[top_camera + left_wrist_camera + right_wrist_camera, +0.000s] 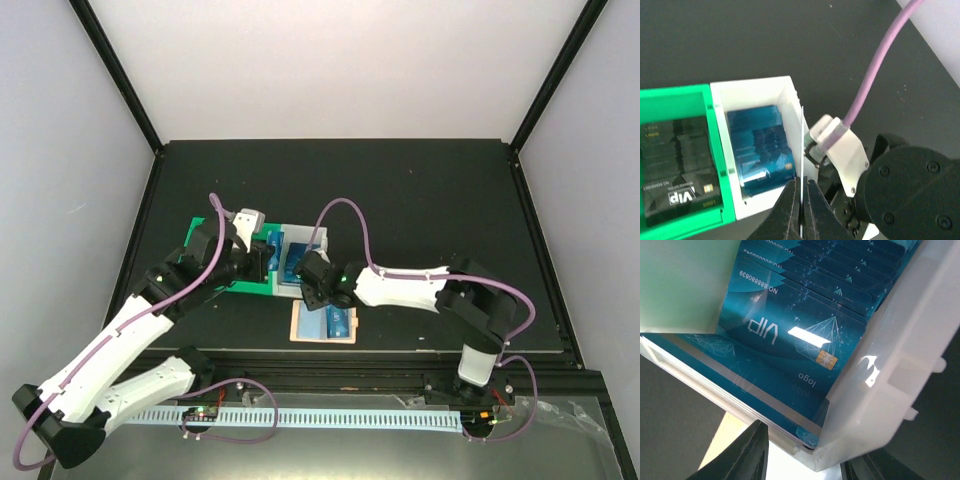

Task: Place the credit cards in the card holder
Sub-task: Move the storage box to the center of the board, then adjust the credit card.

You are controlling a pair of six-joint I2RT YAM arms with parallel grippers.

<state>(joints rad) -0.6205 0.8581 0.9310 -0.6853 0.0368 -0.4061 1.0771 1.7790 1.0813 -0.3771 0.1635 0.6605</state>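
A stack of blue credit cards (pixel 790 340) fills the white bin (pixel 900 370), and shows in the left wrist view as credit cards (pixel 760 145) too. My right gripper (pixel 807 462) stands open, its fingers straddling the bin's near corner and the card edges. My left gripper (pixel 802 200) is shut on one thin card seen edge-on, beside the white bin's (pixel 790 90) right wall. The tan card holder (pixel 300 325) lies near the table's front edge with a blue card (pixel 340 322) on it. From above, the left gripper (pixel 268 258) and right gripper (pixel 305 283) flank the bin.
A green bin (pixel 675 92) holding dark cards (pixel 677 160) adjoins the white bin on its left. The right arm's wrist and purple cable (pixel 835 145) hang close to my left fingers. Black frame rails border the dark table.
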